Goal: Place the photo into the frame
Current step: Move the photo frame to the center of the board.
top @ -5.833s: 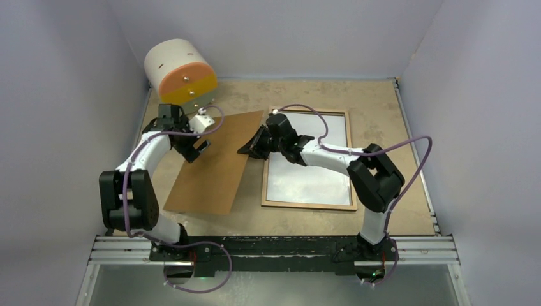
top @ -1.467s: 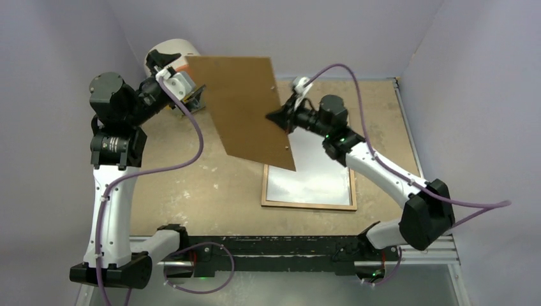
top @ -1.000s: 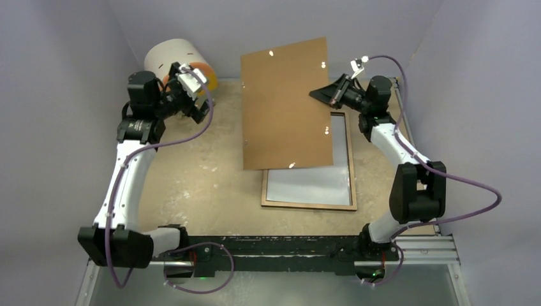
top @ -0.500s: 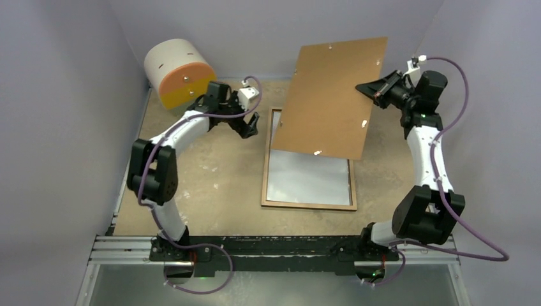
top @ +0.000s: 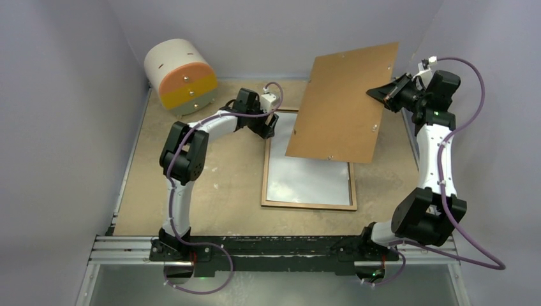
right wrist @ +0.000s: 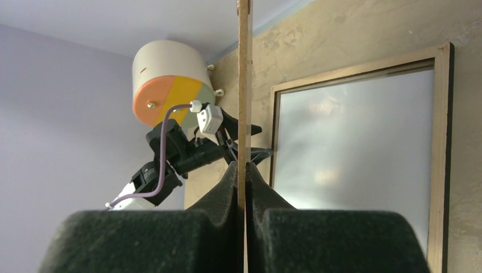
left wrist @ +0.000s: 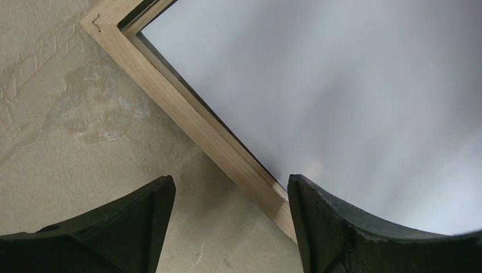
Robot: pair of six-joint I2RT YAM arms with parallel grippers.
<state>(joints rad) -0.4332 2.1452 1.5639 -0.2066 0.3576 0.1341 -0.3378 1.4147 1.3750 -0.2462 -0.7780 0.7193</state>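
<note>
Above one frame (top: 306, 205), left gripper (left wrist: 228, 187) spread wide, right gripper (right wrist: 242, 168) clamping one brown panel (top: 341, 108).

A brown hardboard backing panel (top: 341, 108) is up off the sandy tabletop (top: 210, 185), tilted, over the far right part. In the far left corner a cream cylinder (top: 180, 75) lies on its side, its round face orange and yellow. Pale lilac walls (top: 64, 127) stand around.
</note>
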